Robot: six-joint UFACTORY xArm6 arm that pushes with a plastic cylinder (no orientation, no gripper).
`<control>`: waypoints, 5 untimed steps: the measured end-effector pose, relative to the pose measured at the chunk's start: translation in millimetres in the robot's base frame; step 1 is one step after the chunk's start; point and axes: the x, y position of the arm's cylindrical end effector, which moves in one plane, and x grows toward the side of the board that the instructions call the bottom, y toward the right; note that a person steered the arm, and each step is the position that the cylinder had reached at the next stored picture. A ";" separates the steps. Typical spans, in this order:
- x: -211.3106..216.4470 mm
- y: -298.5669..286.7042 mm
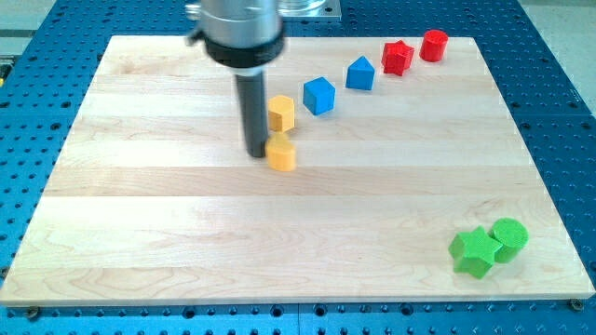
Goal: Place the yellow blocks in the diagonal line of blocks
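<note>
On the wooden bench (140, 233), my tip (257, 154) is touching the near yellow block's (281, 154) left side; yellow hexagonal block (281, 113) sitting just beyond; no pincer showing, state untellable.

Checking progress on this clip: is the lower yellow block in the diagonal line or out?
Roughly in: lower yellow block continues the diagonal below the upper yellow block; my tip touches its left side.

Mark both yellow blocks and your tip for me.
upper yellow block (281, 113), camera view, top face.
lower yellow block (281, 154), camera view, front face.
my tip (257, 153), camera view, rod's very end, touching the lower block's left side.
</note>
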 end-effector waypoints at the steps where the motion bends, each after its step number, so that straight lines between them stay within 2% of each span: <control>1: 2.9 78.0; 2: 7.9 159.9; 3: 37.8 150.0; 4: 38.8 62.5; 5: 43.0 21.2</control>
